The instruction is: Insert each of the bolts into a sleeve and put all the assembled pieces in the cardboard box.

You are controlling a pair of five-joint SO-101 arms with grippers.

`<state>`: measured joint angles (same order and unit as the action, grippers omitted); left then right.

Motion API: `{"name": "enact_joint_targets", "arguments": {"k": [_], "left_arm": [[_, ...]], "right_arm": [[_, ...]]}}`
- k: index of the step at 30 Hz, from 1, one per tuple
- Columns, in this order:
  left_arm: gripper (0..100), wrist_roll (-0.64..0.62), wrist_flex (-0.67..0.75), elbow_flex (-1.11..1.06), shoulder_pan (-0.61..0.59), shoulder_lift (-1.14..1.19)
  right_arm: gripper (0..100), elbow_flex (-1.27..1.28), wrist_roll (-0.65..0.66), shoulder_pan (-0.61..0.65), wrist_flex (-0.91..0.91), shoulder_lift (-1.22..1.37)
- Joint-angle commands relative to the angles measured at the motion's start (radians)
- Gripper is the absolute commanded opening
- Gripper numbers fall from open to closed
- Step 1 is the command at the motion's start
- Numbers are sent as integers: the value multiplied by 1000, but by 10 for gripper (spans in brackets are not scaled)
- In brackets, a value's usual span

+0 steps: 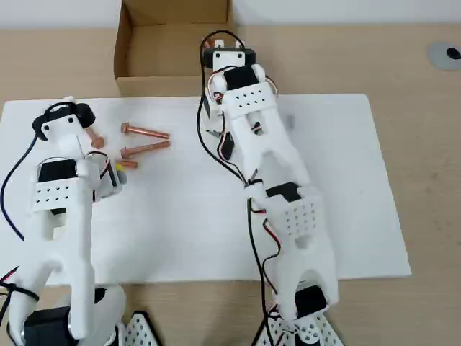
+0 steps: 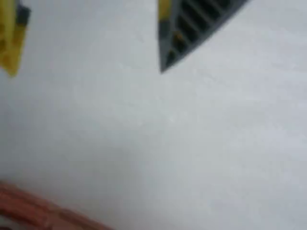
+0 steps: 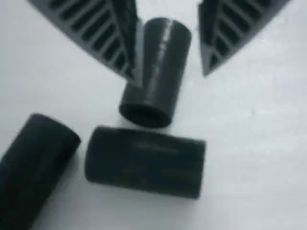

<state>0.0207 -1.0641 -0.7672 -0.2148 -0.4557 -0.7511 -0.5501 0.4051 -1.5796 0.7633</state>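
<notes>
Closing squarely matters here — the right gripper (image 3: 168,72) stands wide astride one sleeve (image 3: 151,91), far on the white mat (image 1: 324,180) near the cardboard box (image 1: 124,43); grip mid-body, clear of two neighbouring sleeves (image 3: 144,160). The left gripper (image 2: 86,67) gapes wide beside the bolts (image 1: 146,132).

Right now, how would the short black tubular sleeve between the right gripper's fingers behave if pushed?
Lying on its curved side on the white mat, the short black tubular sleeve would probably roll. Hollow, so likely light. It looks rigid.
</notes>
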Motion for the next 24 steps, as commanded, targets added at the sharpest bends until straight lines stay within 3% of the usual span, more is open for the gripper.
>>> {"name": "enact_joint_targets", "arguments": {"k": [1, 24], "left_arm": [[207, 8, -6, 40, -11, 1], [207, 3, -40, 60, -12, -1]], "right_arm": [[113, -53, 8, -16, -11, 7], [113, -50, -126, -15, -66, 28]]}}
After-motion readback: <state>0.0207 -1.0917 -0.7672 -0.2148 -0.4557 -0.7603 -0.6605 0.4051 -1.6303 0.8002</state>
